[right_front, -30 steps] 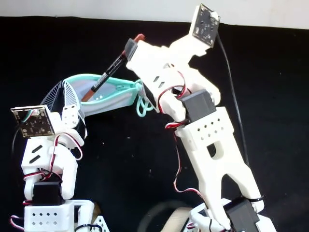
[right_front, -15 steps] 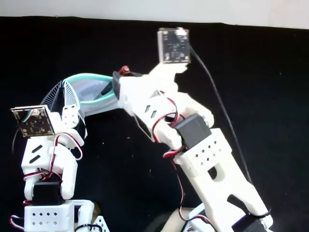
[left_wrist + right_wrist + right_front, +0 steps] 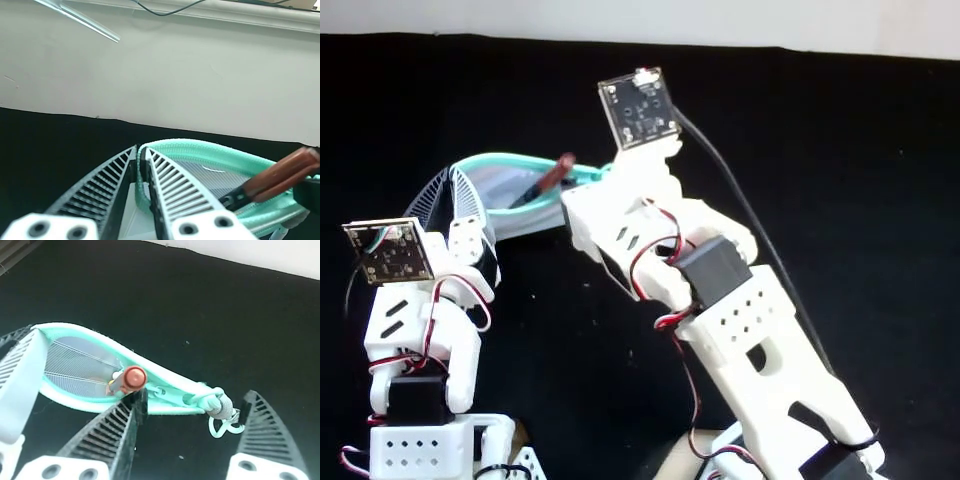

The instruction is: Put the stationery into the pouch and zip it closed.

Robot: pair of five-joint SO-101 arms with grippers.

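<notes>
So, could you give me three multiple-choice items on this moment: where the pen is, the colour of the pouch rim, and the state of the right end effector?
1. Where is the pen?
A. lying flat beside the pouch
B. standing in the open pouch
C. under the pouch

2. What colour is the pouch rim?
A. mint green
B. yellow
C. red

3. The right end effector is:
A. shut on the pen
B. shut on the pouch rim
C. open

Answers: B, the pen's capped end pokes out of the pouch mouth; A, the rim is mint green in every view; C, its fingers stand wide apart.
</notes>
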